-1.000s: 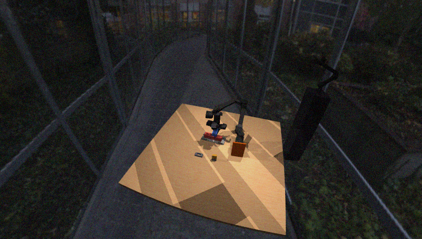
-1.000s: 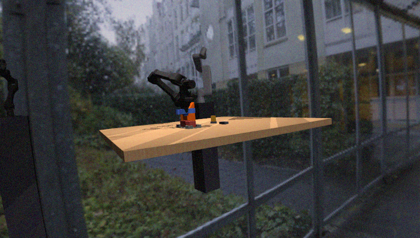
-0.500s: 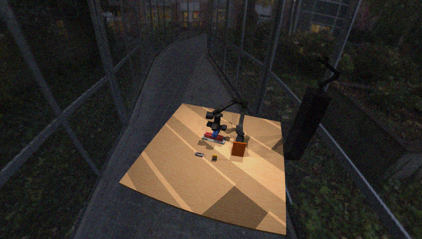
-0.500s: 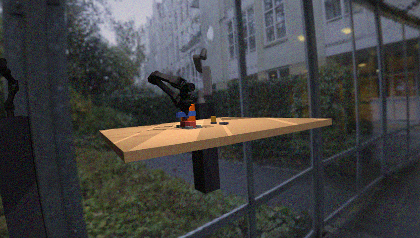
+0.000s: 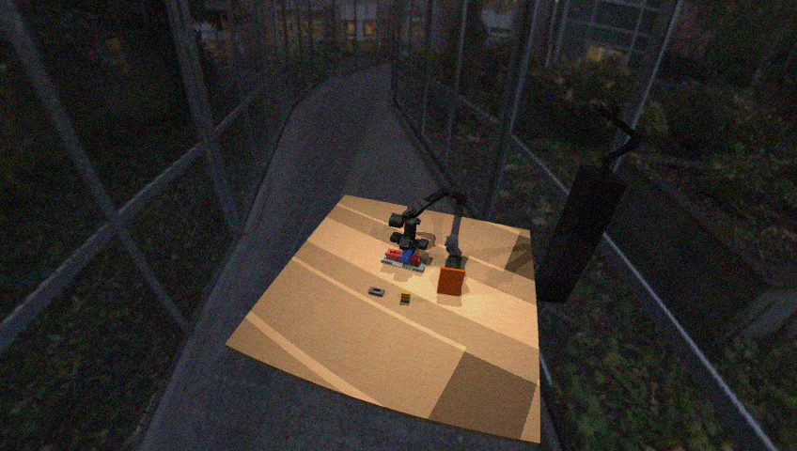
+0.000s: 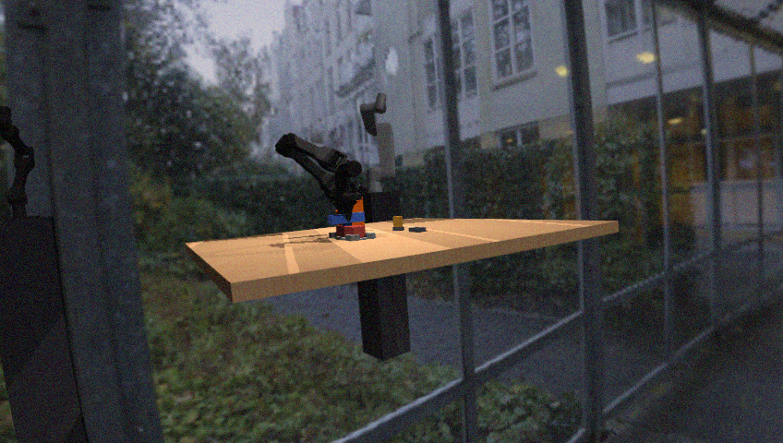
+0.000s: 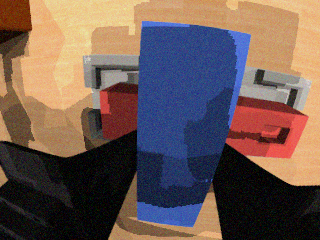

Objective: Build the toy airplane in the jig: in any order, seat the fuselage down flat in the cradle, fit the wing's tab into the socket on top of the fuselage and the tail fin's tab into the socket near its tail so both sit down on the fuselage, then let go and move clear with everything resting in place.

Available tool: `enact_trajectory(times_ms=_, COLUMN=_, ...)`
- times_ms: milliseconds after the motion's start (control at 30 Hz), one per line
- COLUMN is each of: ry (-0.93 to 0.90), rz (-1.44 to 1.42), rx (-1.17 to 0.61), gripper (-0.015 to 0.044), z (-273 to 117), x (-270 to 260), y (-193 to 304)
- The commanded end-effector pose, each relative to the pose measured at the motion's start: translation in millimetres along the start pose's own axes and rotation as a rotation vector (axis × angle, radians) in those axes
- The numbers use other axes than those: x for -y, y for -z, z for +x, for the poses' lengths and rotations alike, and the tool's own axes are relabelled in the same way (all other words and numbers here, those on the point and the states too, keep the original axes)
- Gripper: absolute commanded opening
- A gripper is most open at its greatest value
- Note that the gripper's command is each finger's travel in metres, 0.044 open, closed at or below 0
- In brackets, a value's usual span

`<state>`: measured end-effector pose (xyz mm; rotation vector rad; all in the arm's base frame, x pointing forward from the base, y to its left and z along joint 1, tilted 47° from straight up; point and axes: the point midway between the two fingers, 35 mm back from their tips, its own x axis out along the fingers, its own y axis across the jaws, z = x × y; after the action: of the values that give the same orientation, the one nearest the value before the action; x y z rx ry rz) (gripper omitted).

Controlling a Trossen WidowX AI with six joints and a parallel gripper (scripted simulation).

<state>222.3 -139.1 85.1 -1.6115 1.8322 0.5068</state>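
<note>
The red fuselage (image 5: pixel 393 255) (image 6: pixel 350 231) (image 7: pixel 270 125) lies lengthwise in the grey cradle (image 5: pixel 419 269) (image 7: pixel 111 62). My gripper (image 5: pixel 409 249) (image 6: pixel 347 213) (image 7: pixel 178 138) is shut on the blue wing (image 5: pixel 406 256) (image 6: pixel 336 219) (image 7: pixel 185 75) and holds it crosswise over the middle of the fuselage, very close to its top. The wing hides its own tab and the fuselage's wing socket, so I cannot tell whether the tab is in. The yellow tail fin (image 5: pixel 405 295) (image 6: pixel 397 220) stands upright in a small dark holder, away from the cradle.
A flat grey slotted holder (image 5: pixel 376 291) (image 6: pixel 417 229) lies beside the fin's holder. An orange block (image 5: pixel 450 281) (image 6: pixel 359 207) (image 7: pixel 14 15) stands upright near the cradle, in front of the arm's base. Another dark arm on a black post stands beyond the table's edge.
</note>
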Motion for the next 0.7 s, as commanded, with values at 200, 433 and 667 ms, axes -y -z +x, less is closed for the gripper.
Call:
enact_trajectory(times_ms=200, ry=0.0, rz=0.0, rx=0.0, gripper=0.0136, z=0.4, x=-0.1, y=0.0)
enact_trajectory(times_ms=433, ry=0.0, rz=0.0, rx=0.0, gripper=0.0109, z=0.4, x=-0.1, y=0.0)
enact_trajectory(times_ms=667, ry=0.0, rz=0.0, rx=0.0, gripper=0.0293, z=0.4, x=-0.1, y=0.0)
